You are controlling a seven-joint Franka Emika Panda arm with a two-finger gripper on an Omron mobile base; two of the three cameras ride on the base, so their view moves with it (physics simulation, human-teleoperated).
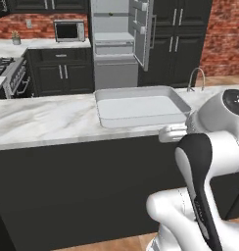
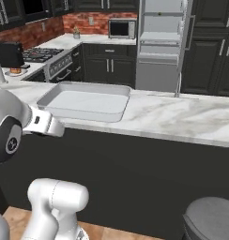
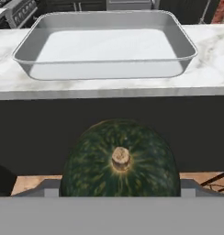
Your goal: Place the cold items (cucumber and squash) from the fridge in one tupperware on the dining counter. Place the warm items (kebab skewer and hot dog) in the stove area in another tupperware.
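Gripper (image 3: pixel 119 195) clamped wide on round dark-green squash (image 3: pixel 120 158), positioned below the marble table (image 3: pixel 210 69) edge, facing the clear rectangular tupperware (image 3: pixel 104 75).

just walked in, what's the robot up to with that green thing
The gripper is holding a dark green squash, stem toward the camera, below and in front of the dining counter. An empty tupperware sits on the counter just ahead, so the squash has not been dropped in yet. Behind, the fridge stands with its door open.
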